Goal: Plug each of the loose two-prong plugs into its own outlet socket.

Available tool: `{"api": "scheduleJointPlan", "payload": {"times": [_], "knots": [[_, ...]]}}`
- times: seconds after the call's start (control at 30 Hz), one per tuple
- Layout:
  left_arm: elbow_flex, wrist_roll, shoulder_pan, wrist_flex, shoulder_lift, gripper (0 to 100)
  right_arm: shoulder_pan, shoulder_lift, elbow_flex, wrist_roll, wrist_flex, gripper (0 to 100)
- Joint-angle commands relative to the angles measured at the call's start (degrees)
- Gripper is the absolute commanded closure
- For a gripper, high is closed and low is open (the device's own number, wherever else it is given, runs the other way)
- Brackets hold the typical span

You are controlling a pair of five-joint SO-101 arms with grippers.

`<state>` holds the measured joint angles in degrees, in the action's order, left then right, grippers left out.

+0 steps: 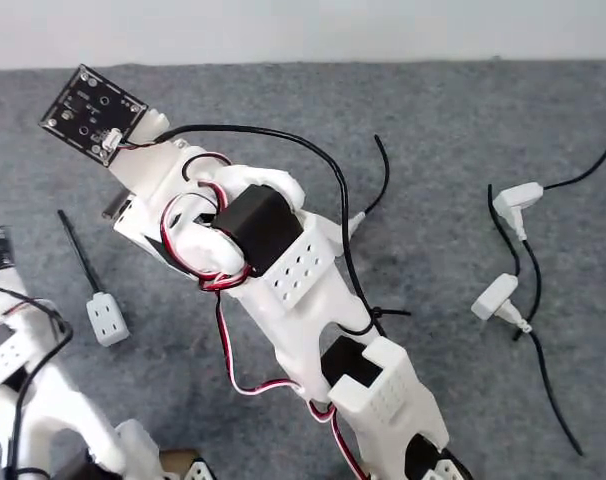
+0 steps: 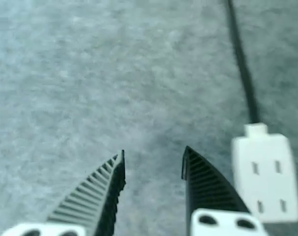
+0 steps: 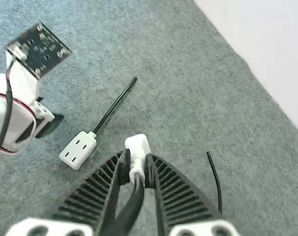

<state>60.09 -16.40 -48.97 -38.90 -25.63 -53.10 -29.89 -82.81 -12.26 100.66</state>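
White plug [image 3: 137, 145] pinched in right gripper [image 3: 135, 159]; left gripper [image 2: 154, 151] agape, empty, beside socket [image 2: 267, 177]. At least two plugs already plugged in; the held plug's insertion remains.

Smooth plastic outlet socket [image 2: 264, 177] on rough carpet [image 2: 90, 73].

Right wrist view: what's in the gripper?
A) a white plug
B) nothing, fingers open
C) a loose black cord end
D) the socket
A: the right gripper is shut on a white plug, while the socket lies apart from it on the carpet.
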Motion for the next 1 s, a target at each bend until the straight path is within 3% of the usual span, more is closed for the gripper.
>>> {"api": "scheduleJointPlan", "payload": {"times": [0.0, 0.17, 0.37, 0.57, 0.7, 0.83, 0.97], "knots": [[0.92, -0.26, 3.69, 0.09, -0.26, 81, 0.92, 3.65, -0.09, -0.79, 2.24, 99.1], [-0.48, -0.53, 5.36, -9.58, -0.7, 81, 0.92, 3.65, -0.09, -0.79, 2.24, 99.1], [-0.92, -0.53, 6.15, -10.46, -0.7, 81, 0.92, 3.65, -0.09, -0.79, 2.33, 99.1], [-0.66, -0.18, 20.92, -11.6, -0.7, 81, 0.92, 3.3, -0.09, -0.79, 2.33, 99.1], [-1.36, 4.84, 25.05, -9.76, -0.7, 81, 0.92, 3.38, -0.09, -0.79, 2.33, 99.1], [-1.19, 3.96, 23.21, -10.11, -0.79, 81, 0.92, 3.38, -0.09, -0.79, 2.33, 99.1], [-3.03, 2.29, 11.96, -11.52, -0.79, 81, 0.92, 3.38, -0.09, -0.79, 2.42, 99.1]]}}
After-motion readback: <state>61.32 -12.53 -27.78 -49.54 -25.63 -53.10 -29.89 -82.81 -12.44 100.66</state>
